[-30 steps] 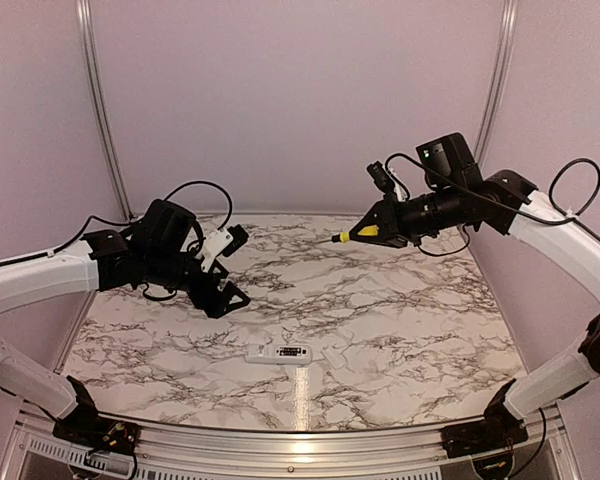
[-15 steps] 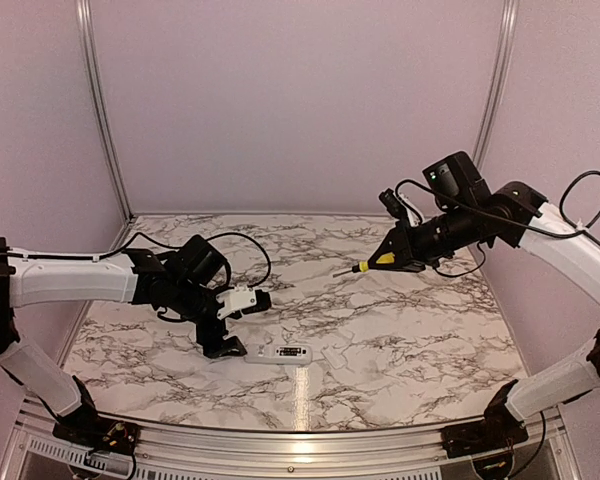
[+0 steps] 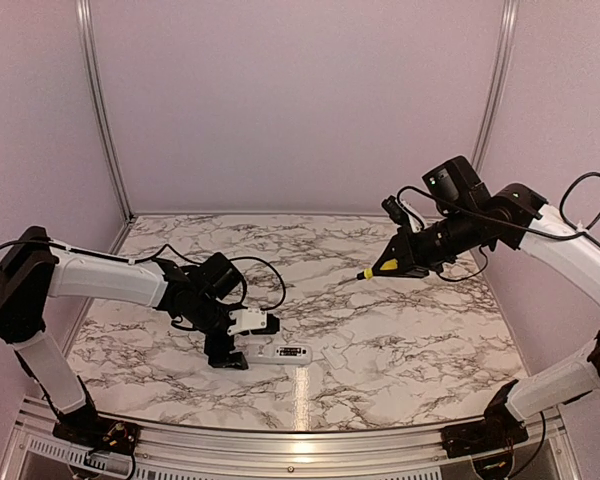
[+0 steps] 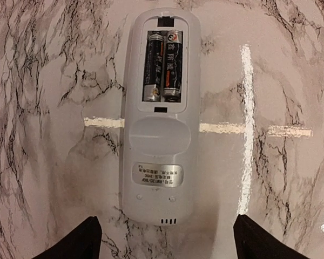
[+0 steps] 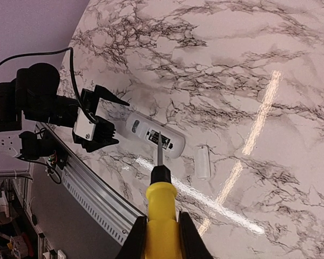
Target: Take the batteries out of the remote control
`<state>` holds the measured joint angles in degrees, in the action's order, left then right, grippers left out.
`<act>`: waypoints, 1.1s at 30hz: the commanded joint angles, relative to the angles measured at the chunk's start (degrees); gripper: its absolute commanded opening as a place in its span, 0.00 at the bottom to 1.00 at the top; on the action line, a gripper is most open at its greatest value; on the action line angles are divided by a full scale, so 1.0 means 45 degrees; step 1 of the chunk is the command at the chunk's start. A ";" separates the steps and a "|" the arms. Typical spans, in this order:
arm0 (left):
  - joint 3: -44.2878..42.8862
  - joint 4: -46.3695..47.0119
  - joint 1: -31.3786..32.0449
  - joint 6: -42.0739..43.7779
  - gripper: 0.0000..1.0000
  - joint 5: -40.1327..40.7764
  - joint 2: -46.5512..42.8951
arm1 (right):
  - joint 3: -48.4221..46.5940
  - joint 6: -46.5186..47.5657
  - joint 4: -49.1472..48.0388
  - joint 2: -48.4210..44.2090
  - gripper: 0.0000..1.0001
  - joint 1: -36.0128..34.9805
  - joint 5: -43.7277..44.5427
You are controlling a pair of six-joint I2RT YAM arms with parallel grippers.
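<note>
The jaws of the left gripper (image 4: 170,240) stand wide. Their dark tips show at the lower edge of the left wrist view, straddling the near end of the remote control (image 4: 157,135) without touching it. The remote lies flat on the marble worktop (image 4: 291,65), back face up, with the two batteries (image 4: 163,65) exposed side by side near the top of that frame. This pose probably serves to pin the body.

The jaws of the right gripper (image 5: 162,237) are clamped on a yellow-handled screwdriver (image 5: 161,202), held high at centre right of the overhead view. Its blade is aimed towards the batteries, likely to pry them out. A small white cover piece (image 5: 204,162) lies just beside the remote, and nothing blocks the approach.
</note>
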<state>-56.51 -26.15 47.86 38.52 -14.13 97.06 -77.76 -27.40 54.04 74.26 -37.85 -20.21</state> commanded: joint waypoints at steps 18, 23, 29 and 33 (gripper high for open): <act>-0.0690 0.0714 0.0146 0.0968 0.55 -0.1600 0.1947 | -0.0373 -0.0171 0.0666 0.0010 0.00 0.0032 0.0220; -0.0939 0.0658 0.0309 0.0841 0.42 -0.1543 0.2197 | -0.0565 -0.0071 0.0755 0.0166 0.00 0.0032 0.0164; -0.1055 0.0883 0.0751 -0.0057 0.36 -0.1165 0.2180 | -0.0538 0.0065 0.0899 0.0159 0.00 0.0031 0.0145; -0.1017 0.1338 0.1170 -0.1053 0.35 -0.1027 0.2032 | -0.0580 0.0375 0.1276 0.0135 0.00 0.0031 0.0290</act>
<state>-60.36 -22.50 50.19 38.39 -17.39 105.43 -77.95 -27.18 57.60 74.87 -37.85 -19.99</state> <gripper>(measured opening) 0.488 0.150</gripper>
